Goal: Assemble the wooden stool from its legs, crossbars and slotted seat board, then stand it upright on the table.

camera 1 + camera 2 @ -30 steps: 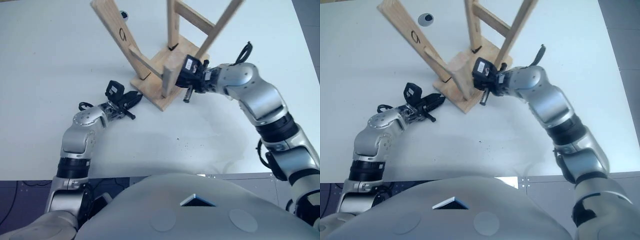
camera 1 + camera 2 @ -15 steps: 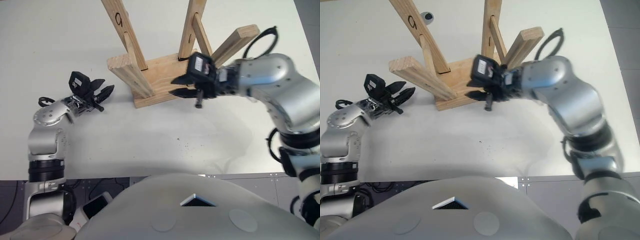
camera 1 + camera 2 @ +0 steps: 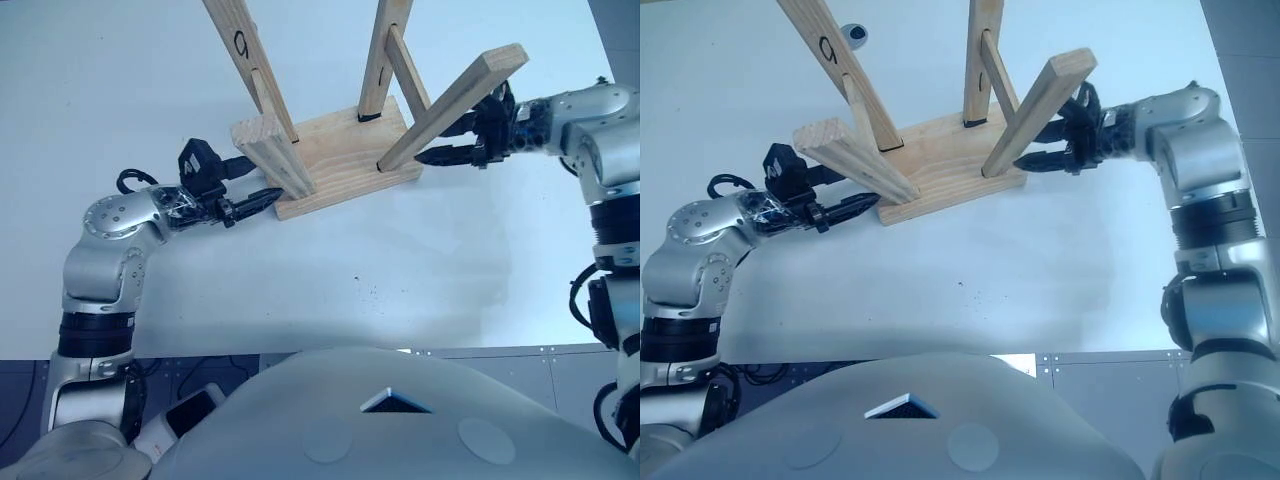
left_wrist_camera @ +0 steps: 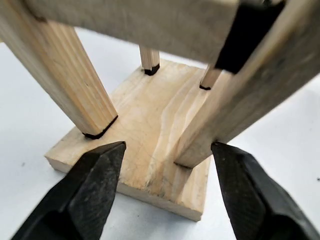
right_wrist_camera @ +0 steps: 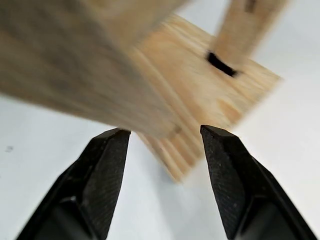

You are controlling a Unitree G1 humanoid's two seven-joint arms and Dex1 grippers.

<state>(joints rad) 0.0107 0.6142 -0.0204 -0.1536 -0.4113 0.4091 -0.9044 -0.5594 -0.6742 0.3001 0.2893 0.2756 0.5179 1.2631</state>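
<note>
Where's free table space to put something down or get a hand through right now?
Widest bare table: the near strip between the seat board and the front edge, between the two arms. Also far left, beyond the marked leg. Crowded at the board: left end effector and right end effector flank it, both open.

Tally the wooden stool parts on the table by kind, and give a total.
Legs: 4
Crossbars: 2 visible
Seat board: 1
Total: 7
</note>
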